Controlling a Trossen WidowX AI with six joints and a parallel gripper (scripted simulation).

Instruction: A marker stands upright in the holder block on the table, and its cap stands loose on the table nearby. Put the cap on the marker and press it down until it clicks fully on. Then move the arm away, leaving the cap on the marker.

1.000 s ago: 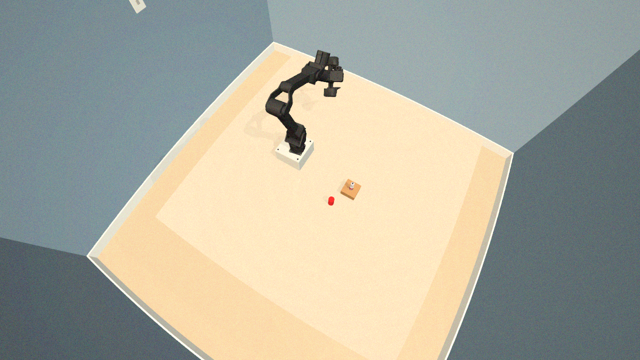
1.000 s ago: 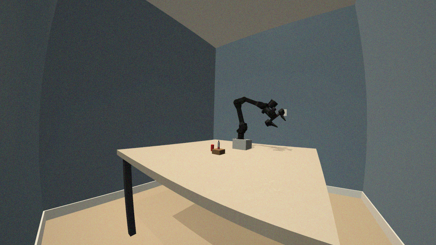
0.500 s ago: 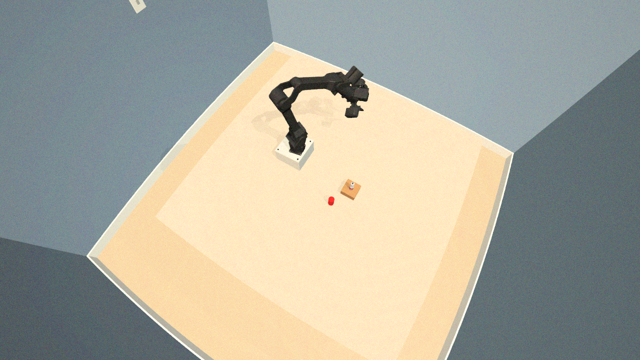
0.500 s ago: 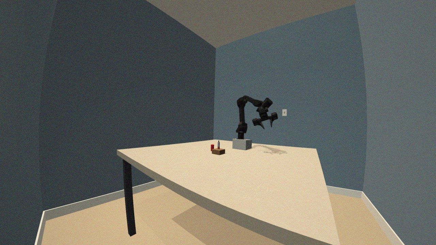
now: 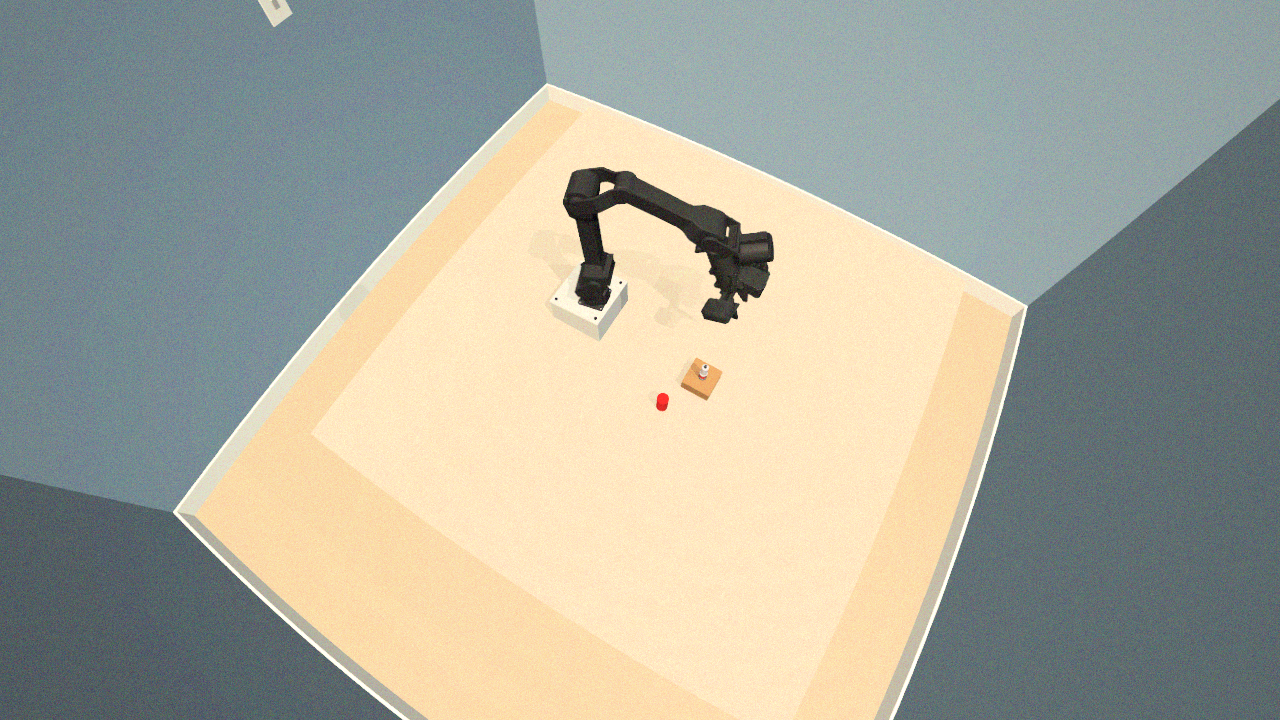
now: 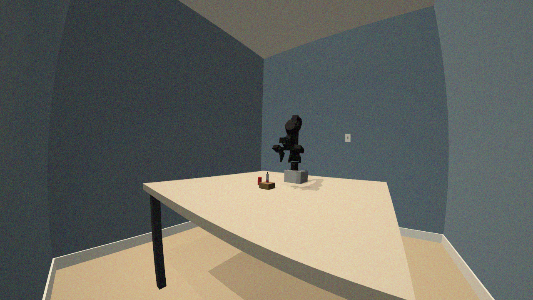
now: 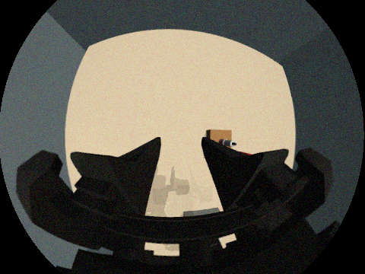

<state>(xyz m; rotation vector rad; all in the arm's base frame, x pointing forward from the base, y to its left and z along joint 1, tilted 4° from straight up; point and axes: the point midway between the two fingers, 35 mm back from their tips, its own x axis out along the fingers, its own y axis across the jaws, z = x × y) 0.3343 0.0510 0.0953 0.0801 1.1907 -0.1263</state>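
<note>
red cap [image 5: 661,402] loose beside holder block [image 5: 700,379]; gripper [image 5: 721,308] open

A bare test room: plain blue-grey walls [image 6: 149,111], one wall switch [image 6: 347,137], a beige floor [image 6: 111,268], and a single tabletop [image 6: 298,223] carrying a robot arm [image 6: 292,141].

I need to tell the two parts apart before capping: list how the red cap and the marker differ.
The cap is red all over; the marker looks pale with a dark tip. The cap is short and stubby; the marker is taller and thin. The cap stands loose on the table; the marker sits in the holder block. Both stand upright, untouched by the hand.
</note>
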